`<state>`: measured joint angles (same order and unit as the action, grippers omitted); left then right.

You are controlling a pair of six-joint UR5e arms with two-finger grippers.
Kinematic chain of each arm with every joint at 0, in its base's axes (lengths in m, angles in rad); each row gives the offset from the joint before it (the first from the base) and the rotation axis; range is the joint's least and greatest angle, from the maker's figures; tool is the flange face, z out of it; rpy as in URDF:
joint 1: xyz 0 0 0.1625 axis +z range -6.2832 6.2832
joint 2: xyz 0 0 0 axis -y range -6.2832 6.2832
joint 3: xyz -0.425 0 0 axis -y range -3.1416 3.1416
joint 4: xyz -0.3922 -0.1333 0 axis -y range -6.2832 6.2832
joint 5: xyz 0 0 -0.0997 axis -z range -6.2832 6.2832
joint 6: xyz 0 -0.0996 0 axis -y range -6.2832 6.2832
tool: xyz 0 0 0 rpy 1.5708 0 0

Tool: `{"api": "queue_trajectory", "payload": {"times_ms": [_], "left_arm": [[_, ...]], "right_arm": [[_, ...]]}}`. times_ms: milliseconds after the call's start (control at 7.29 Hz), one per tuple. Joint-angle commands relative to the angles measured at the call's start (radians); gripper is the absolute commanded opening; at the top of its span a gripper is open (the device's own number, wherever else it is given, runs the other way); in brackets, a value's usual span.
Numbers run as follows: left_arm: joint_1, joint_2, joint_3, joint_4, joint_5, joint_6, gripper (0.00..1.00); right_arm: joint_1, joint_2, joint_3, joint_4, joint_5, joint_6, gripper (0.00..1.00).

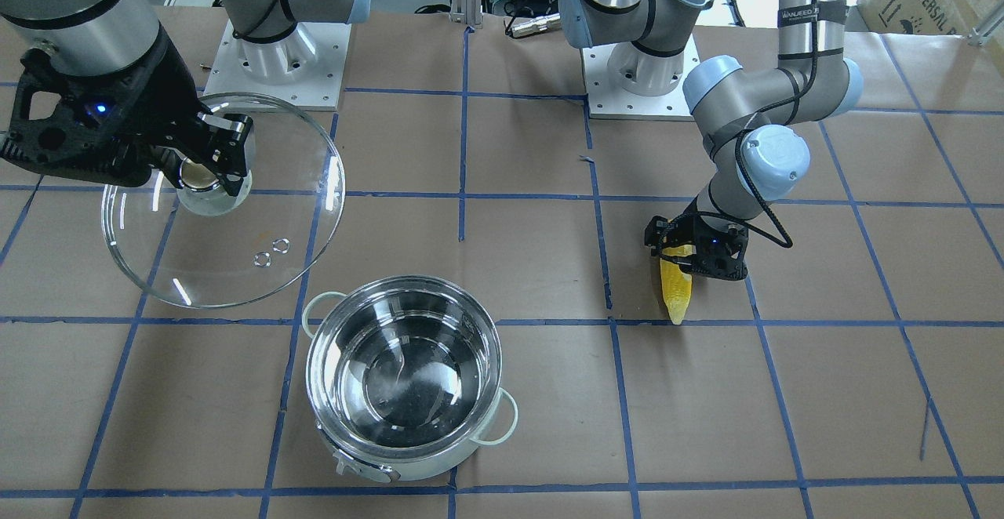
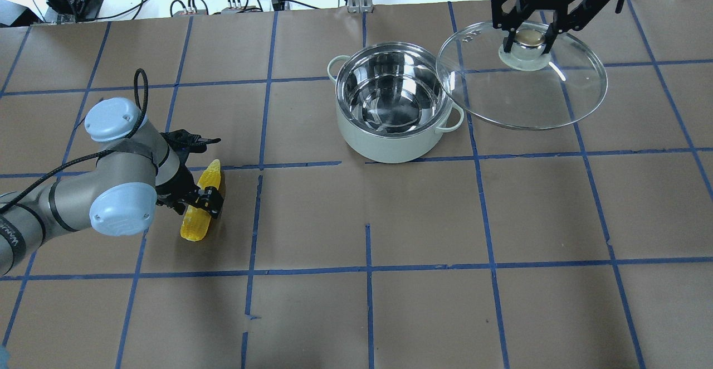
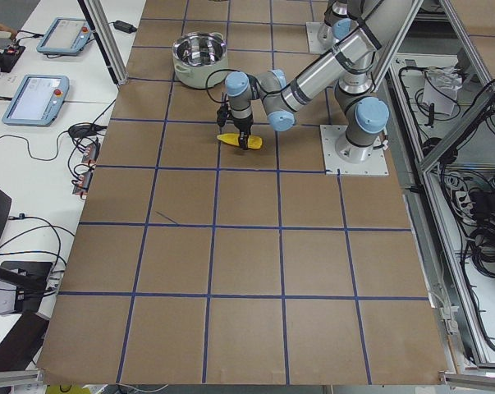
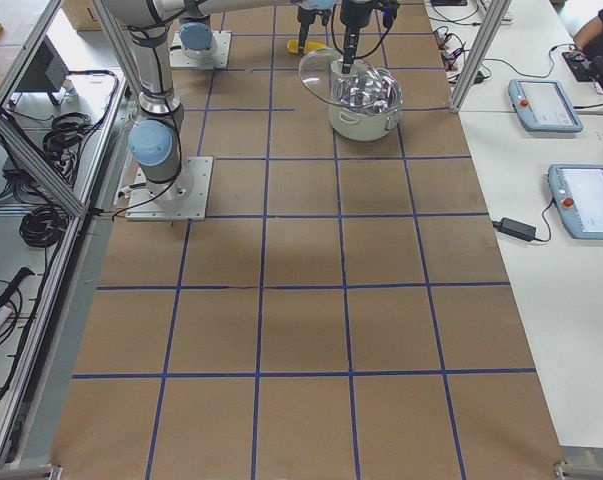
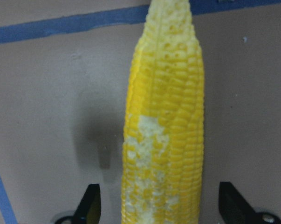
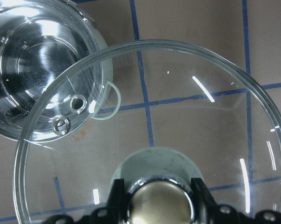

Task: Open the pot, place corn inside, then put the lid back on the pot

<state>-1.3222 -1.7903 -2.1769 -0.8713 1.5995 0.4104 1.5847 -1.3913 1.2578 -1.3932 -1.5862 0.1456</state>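
Observation:
The pot (image 2: 390, 146), shiny steel inside and pale green outside, stands open and empty at mid-table; it also shows in the front view (image 1: 408, 468). My right gripper (image 2: 529, 37) is shut on the knob (image 6: 161, 200) of the clear glass lid (image 2: 523, 96) and holds it tilted in the air beside the pot. The yellow corn (image 2: 196, 227) lies flat on the table. My left gripper (image 5: 161, 210) is open and straddles the corn's middle, its fingers (image 5: 90, 205) apart from the corn (image 5: 163, 140) on both sides.
The table is brown paper with a blue tape grid. The two arm bases (image 1: 274, 56) stand at the robot's edge. In the right wrist view the lid (image 6: 201, 116) overlaps the pot's rim and one loop handle (image 6: 110, 100).

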Motion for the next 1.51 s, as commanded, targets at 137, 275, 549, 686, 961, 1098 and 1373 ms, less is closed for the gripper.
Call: {"api": "queue_trajectory", "payload": {"times_ms": [137,275,549,686,961,1098,1373], "left_arm": [[0.0,0.011,0.014,0.015,-0.006,0.047,0.1],[-0.011,0.023,0.046,0.002,-0.004,0.033,0.1],[-0.076,0.035,0.2,-0.177,-0.006,-0.063,0.1],[-0.131,0.028,0.297,-0.264,-0.015,-0.158,0.1],[-0.231,-0.024,0.505,-0.385,-0.093,-0.406,0.1],[-0.276,-0.059,0.593,-0.408,-0.127,-0.523,0.1],[-0.397,-0.169,0.779,-0.413,-0.165,-0.823,0.1]], "right_arm": [[0.0,0.0,0.0,0.0,0.0,0.0,0.33],[0.0,0.0,0.0,0.0,0.0,0.0,0.33],[0.0,0.0,0.0,0.0,0.0,0.0,0.34],[0.0,0.0,0.0,0.0,0.0,-0.001,0.34],[-0.009,0.0,0.0,0.0,-0.001,-0.004,0.34],[-0.021,0.0,-0.001,0.0,-0.001,-0.015,0.34],[-0.031,0.0,0.0,0.0,-0.003,-0.026,0.34]]}}
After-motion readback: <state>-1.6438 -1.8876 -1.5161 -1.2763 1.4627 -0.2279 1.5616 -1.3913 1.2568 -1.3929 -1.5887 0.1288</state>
